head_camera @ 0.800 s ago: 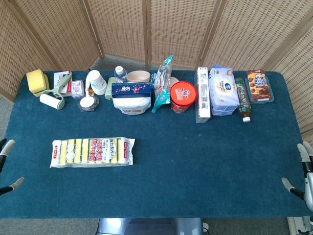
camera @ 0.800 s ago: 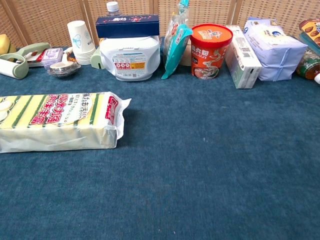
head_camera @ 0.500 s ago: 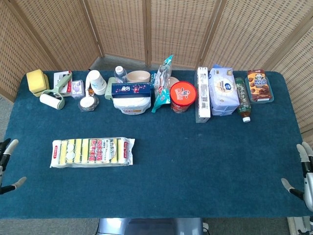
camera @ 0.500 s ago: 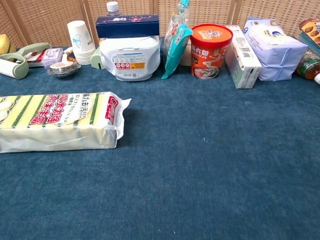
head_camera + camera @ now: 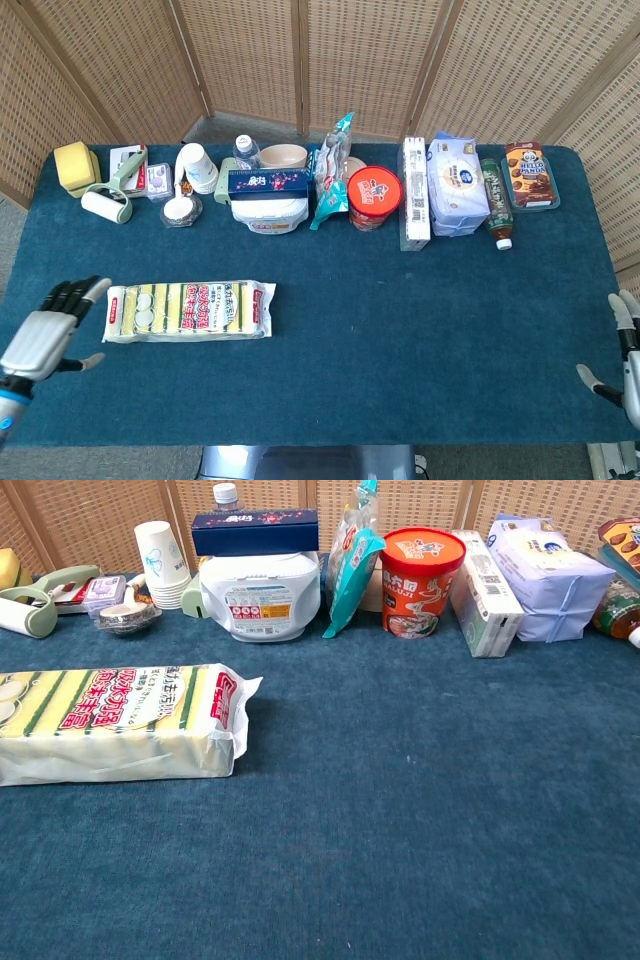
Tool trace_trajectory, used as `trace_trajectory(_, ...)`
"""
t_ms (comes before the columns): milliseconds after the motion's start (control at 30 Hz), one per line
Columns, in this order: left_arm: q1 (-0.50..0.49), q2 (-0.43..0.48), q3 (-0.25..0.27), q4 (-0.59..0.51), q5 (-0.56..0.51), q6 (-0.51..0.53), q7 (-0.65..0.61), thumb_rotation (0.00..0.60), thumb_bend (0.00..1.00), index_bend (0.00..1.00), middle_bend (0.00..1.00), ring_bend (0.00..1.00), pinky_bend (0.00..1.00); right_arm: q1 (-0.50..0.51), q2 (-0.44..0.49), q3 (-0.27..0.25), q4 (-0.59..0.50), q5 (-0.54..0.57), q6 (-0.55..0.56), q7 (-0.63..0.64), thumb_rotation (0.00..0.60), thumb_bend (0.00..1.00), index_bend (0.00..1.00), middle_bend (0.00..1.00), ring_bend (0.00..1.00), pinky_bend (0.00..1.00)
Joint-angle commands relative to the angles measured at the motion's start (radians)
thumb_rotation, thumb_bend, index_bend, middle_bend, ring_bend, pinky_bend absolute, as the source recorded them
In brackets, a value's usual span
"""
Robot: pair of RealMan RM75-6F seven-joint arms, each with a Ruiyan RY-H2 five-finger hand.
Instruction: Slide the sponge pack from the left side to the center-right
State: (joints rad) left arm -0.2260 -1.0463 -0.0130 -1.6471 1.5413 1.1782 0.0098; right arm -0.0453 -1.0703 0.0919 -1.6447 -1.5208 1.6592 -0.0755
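Sponge pack (image 5: 189, 310) lies flat on left part of blue table (image 5: 420, 330), long axis left-right, w/ its sealed flap end toward centre. Left hand (image 5: 45, 330) sits just beside pack's left end, fingers spread, holding nothing, not touching it as far as head view shows. Right hand (image 5: 622, 358) at table's right edge, fingers apart, empty, well apart from pack.

The sponge pack (image 5: 188, 310) lies lengthwise on the surface's (image 5: 420, 330) left side, the left hand (image 5: 45, 335) just left of it, the cup noodles (image 5: 374, 198) behind.
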Motion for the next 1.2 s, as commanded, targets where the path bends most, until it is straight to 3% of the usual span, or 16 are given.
trace_trajectory(33, -0.115, -0.071, -0.038, -0.005, -0.144, -0.174, 0.177, 0.6, 0.0, 0.0, 0.0, 0.0, 0.0, 0.004, 0.002, 0.006, 0.003, 0.015, -0.013, 0.004, 0.6, 0.0, 0.0, 0.0, 0.0, 0.0)
trace_trajectory(200, -0.172, -0.12, -0.067, -0.003, -0.265, -0.24, 0.281, 0.6, 0.0, 0.0, 0.0, 0.0, 0.0, 0.005, 0.003, 0.004, 0.001, 0.014, -0.017, 0.005, 0.6, 0.0, 0.0, 0.0, 0.0, 0.0)
trace_trajectory(567, -0.25, -0.191, -0.074, -0.004, -0.454, -0.284, 0.448, 0.6, 0.0, 0.0, 0.0, 0.0, 0.0, 0.004, 0.012, 0.005, -0.002, 0.016, -0.02, 0.031, 0.6, 0.0, 0.0, 0.0, 0.0, 0.0)
trace_trajectory(633, -0.255, -0.204, -0.078, -0.005, -0.476, -0.267, 0.462, 0.6, 0.0, 0.0, 0.01, 0.02, 0.06, 0.003, 0.014, 0.003, -0.003, 0.014, -0.02, 0.037, 0.6, 0.0, 0.0, 0.0, 0.0, 0.0)
trace_trajectory(667, -0.253, -0.217, -0.081, -0.001, -0.478, -0.239, 0.47, 0.6, 0.0, 0.0, 0.07, 0.1, 0.17, 0.003, 0.015, 0.003, -0.004, 0.014, -0.021, 0.04, 0.6, 0.0, 0.0, 0.0, 0.0, 0.0)
trace_trajectory(733, -0.246, -0.24, -0.082, 0.008, -0.476, -0.197, 0.479, 0.6, 0.0, 0.07, 0.25, 0.3, 0.39, 0.003, 0.017, 0.002, -0.004, 0.014, -0.023, 0.043, 0.6, 0.0, 0.0, 0.0, 0.0, 0.0)
trace_trajectory(767, -0.245, -0.248, -0.08, 0.013, -0.474, -0.184, 0.483, 0.6, 0.0, 0.15, 0.36, 0.39, 0.5, 0.004, 0.018, 0.002, -0.005, 0.013, -0.024, 0.044, 0.6, 0.0, 0.0, 0.0, 0.0, 0.0)
trace_trajectory(867, -0.242, -0.261, -0.067, 0.024, -0.454, -0.162, 0.484, 0.6, 0.0, 0.37, 0.55, 0.55, 0.64, 0.005, 0.022, -0.003, -0.008, 0.009, -0.031, 0.057, 0.6, 0.0, 0.0, 0.0, 0.0, 0.0)
trace_trajectory(933, -0.238, -0.264, -0.065, 0.024, -0.422, -0.146, 0.453, 0.6, 0.0, 0.42, 0.59, 0.59, 0.66, 0.007, 0.025, -0.007, -0.008, 0.002, -0.036, 0.061, 0.6, 0.0, 0.0, 0.0, 0.0, 0.0)
trace_trajectory(1200, -0.237, -0.206, -0.052, -0.051, -0.162, -0.067, 0.27, 0.6, 0.01, 0.42, 0.59, 0.59, 0.66, 0.025, 0.05, -0.044, 0.002, -0.065, -0.072, 0.066, 0.6, 0.0, 0.0, 0.0, 0.0, 0.0)
